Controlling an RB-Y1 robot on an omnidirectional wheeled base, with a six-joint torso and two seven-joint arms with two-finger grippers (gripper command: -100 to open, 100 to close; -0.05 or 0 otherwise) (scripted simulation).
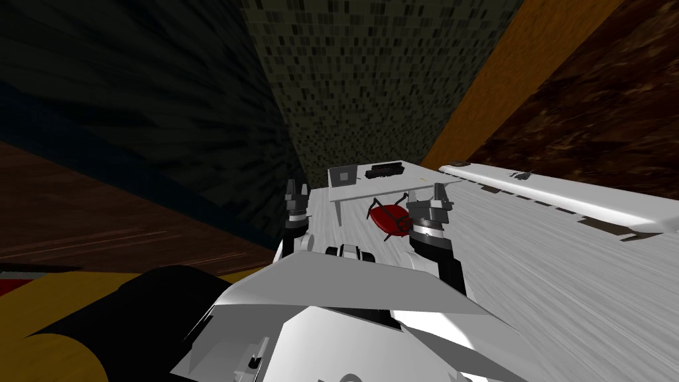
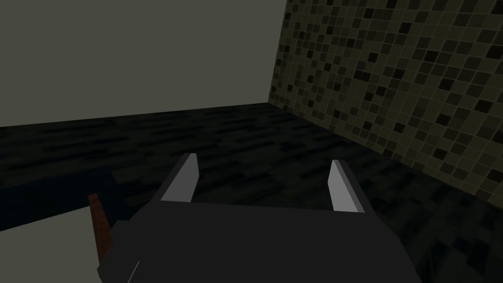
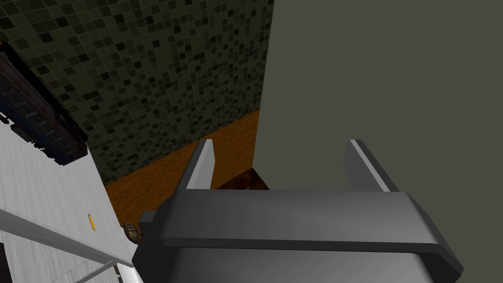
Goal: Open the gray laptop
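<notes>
The grey laptop [image 1: 344, 176] shows as a flat grey panel with a small lighter square at its middle. It sits at the left end of a white desk [image 1: 398, 186], some way ahead of me. Beside the laptop on the desk lies a dark model train. My left gripper [image 1: 297, 191] is raised to the left of the desk, well short of it, with its fingers [image 2: 182, 179] open and nothing between them. My right gripper [image 1: 430, 197] is raised in front of the desk's right end, with its fingers [image 3: 202, 164] open and holding nothing.
A red chair [image 1: 391, 219] with black legs stands in front of the desk, between my grippers. A long white counter [image 1: 563, 195] runs along the right. A tiled wall [image 1: 371, 79] rises behind the desk. A yellow pencil [image 3: 91, 222] lies on a white surface.
</notes>
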